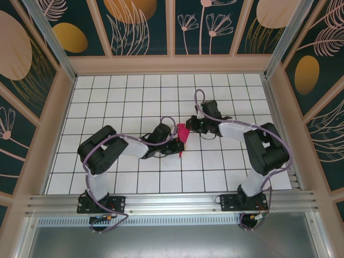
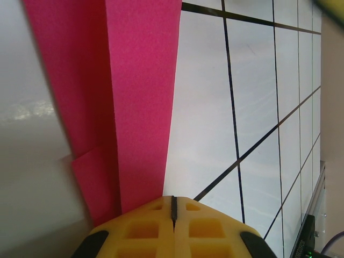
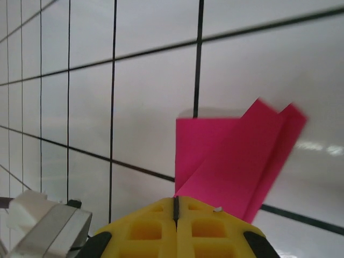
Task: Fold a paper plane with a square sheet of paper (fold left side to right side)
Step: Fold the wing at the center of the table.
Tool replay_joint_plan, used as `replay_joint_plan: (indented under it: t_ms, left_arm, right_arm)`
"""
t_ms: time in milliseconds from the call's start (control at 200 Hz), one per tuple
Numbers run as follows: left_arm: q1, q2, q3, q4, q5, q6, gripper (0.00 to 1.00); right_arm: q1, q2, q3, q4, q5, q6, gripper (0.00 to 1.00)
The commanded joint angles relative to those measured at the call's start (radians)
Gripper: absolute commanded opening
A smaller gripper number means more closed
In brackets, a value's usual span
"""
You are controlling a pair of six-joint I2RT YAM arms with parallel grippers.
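Folding well advanced: the paper plane (image 1: 183,134), already a narrow layered wedge, is sitting at the middle of the table (image 1: 134,97) between the left gripper (image 2: 173,207) and right gripper (image 3: 176,207), whose closed jaws are apparently pinching its opposite ends, final creasing probably remaining.

Magenta-pink paper plane (image 1: 183,133), plain; my left claw (image 2: 173,203) and right claw (image 3: 176,203) yellow-tipped; white table (image 1: 134,97) under it, ruled in black grid lines; walls (image 1: 145,27) beyond it dark teal, peach leaves and flowers

White tabletop (image 1: 134,102) with black gridlines
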Motion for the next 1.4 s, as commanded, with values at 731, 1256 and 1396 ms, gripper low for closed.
replay_joint_plan:
  t_ms: [731,1256,1396]
  left_arm:
    - [-0.009,-0.099,0.086,-0.205,0.093,0.063,0.08]
    - [-0.009,-0.038,0.053,-0.243,0.078,0.065,0.08]
    - [-0.008,-0.035,0.042,-0.229,0.086,0.059,0.08]
  right_arm:
    - [0.011,0.203,0.065,-0.093,0.062,0.017,0.05]
    - [0.008,0.217,0.082,-0.131,0.093,0.009,0.05]
    - [0.009,0.221,0.089,-0.144,0.102,0.004,0.04]
